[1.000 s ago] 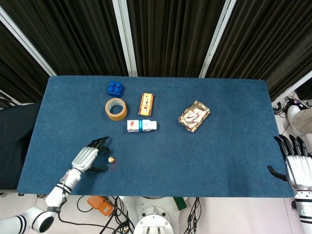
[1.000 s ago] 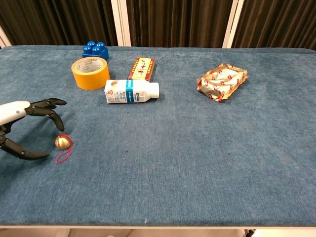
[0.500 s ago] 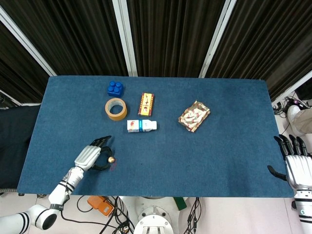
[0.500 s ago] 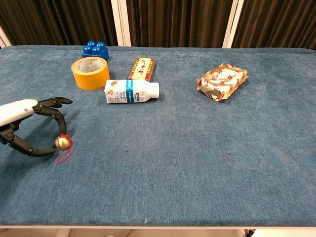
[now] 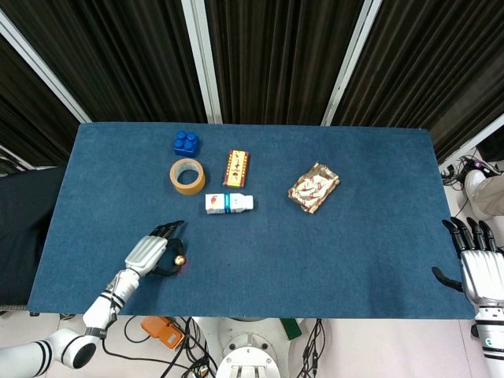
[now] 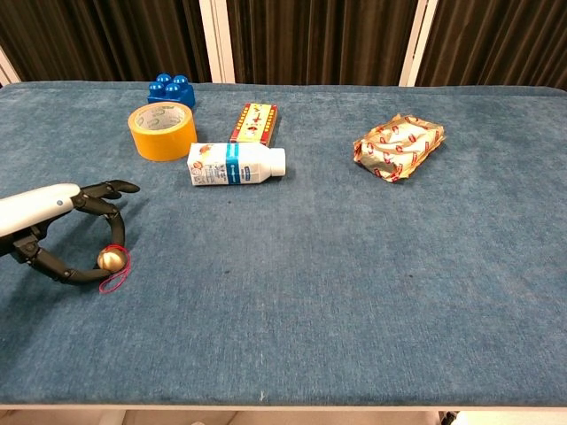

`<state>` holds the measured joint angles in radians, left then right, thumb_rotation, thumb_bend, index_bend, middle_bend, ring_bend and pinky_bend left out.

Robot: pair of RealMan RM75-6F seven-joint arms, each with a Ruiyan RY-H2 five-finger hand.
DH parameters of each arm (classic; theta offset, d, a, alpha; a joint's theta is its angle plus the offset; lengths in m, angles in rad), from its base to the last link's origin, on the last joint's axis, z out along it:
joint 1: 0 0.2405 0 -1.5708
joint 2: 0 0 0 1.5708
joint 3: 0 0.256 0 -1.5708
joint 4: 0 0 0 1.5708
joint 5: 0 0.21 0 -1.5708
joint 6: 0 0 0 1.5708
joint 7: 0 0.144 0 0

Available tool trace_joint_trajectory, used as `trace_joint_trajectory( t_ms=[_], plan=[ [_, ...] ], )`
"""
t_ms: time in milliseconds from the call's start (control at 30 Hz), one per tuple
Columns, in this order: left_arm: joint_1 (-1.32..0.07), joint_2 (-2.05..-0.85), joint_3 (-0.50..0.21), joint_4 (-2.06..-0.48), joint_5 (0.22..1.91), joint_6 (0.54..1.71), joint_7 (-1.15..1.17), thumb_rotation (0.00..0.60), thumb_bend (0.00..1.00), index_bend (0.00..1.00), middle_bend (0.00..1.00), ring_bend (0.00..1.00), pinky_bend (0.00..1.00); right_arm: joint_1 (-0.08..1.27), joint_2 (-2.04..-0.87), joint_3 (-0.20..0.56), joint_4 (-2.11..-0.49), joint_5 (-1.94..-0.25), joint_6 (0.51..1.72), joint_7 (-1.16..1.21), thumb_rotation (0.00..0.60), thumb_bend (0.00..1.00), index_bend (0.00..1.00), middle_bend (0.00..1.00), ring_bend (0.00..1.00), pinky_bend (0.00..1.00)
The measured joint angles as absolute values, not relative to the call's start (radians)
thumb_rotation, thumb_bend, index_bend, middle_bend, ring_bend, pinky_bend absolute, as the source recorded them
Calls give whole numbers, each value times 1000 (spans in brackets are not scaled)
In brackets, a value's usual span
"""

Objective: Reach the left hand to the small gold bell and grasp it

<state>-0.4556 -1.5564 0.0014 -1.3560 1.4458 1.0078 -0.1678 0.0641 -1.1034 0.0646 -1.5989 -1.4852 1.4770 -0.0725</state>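
Observation:
The small gold bell [image 5: 180,258] [image 6: 110,258] lies on the blue table near its front left edge, with a red cord [image 6: 111,282] looped beside it. My left hand [image 5: 150,252] [image 6: 44,208] curls around it from the left. A finger comes down on the bell from above and the thumb meets it from below, so the bell is pinched between them while it rests on the cloth. My right hand [image 5: 480,268] hangs off the table's right front corner, fingers spread and holding nothing; the chest view does not show it.
An orange tape roll [image 5: 187,175] [image 6: 162,130], a blue block [image 5: 186,142] [image 6: 170,88], a white bottle on its side [image 5: 228,202] [image 6: 235,165] and a red-yellow box [image 5: 237,168] [image 6: 254,122] stand behind the bell. A gold snack packet [image 5: 313,187] [image 6: 399,145] lies mid-right.
The left hand has slid to the right, and its finger and thumb have closed in from either side until they meet the bell. The right hand has not moved.

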Motion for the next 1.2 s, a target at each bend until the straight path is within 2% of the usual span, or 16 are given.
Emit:
trace_joint_trajectory(
  t_ms=[300,600,867,1200],
  plan=[
    [-457,-1517,0,-1412,1445,1020,-136,600,359,543,2,0,82,65,-1104,64,-1599,-1487,1477,-71,600,304,164,157,74,0],
    [-472,-1358,-28,-1656,1433,1041,3,600,372,543,1,0,82,64,-1102,64,-1602,-1485,1477,-68,600,305,164,157,74,0],
    [-510,-1149,-109,-1936,1331,1054,218,600,372,543,2,0,82,62,-1101,66,-1602,-1484,1481,-61,600,305,164,157,74,0],
    [-586,-966,-198,-2097,1155,1005,288,600,371,543,1,0,82,63,-1102,65,-1602,-1484,1480,-64,600,305,164,157,74,0]
  ],
)
